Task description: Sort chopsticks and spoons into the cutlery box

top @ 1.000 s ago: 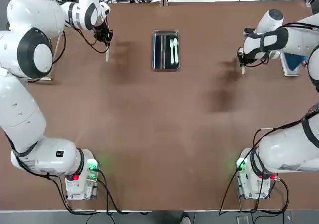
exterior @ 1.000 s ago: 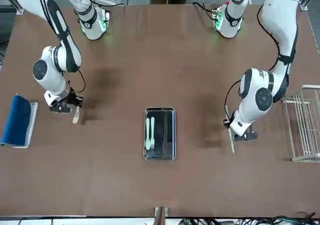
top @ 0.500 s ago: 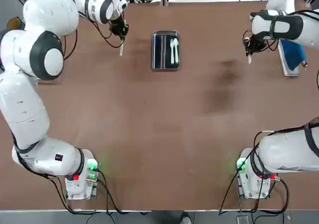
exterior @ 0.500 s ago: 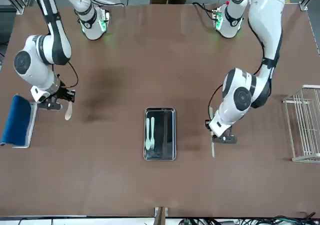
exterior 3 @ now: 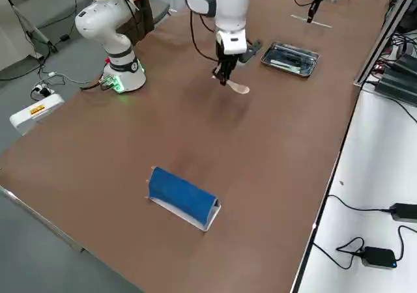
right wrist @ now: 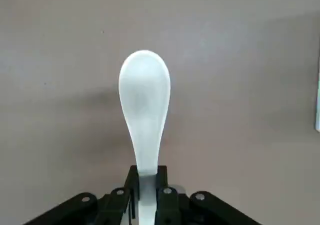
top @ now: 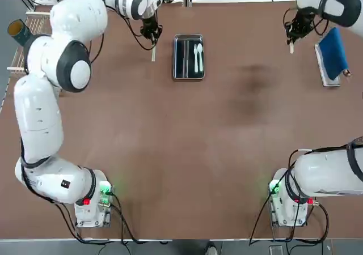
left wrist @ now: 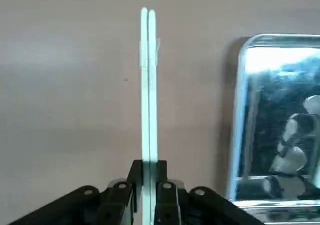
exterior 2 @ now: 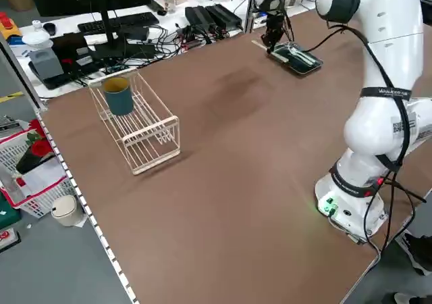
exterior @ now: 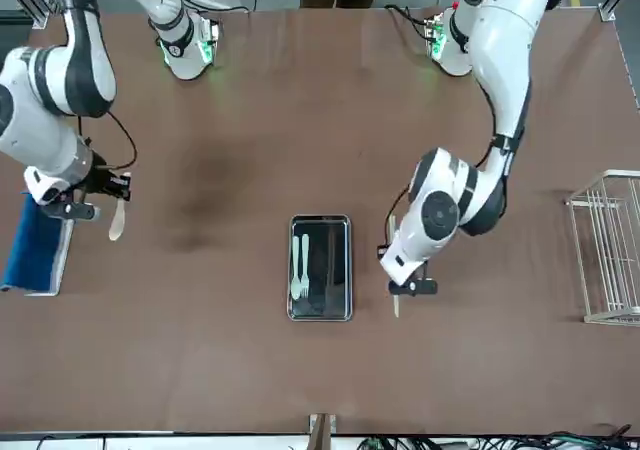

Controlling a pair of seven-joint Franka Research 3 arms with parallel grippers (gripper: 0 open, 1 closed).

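Observation:
The cutlery box is a shiny metal tray at the far middle of the table, with a cream spoon and a cream fork lying in its right side. My left gripper hovers just left of the box, shut on a pair of pale chopsticks that point forward from its fingers, seen as chopsticks beside the box. My right gripper is far right near the back edge, shut on the handle of a cream spoon, bowl forward, seen as the spoon.
A grey tray with a blue roll lies at the far right, close to the right gripper. A white wire rack holding a teal cup stands at the far left. Cables and desk clutter lie beyond the back edge.
My left gripper carried the chopsticks rightward, close to the box's left side. My right gripper carried the spoon toward the back edge and slightly right, away from the box.

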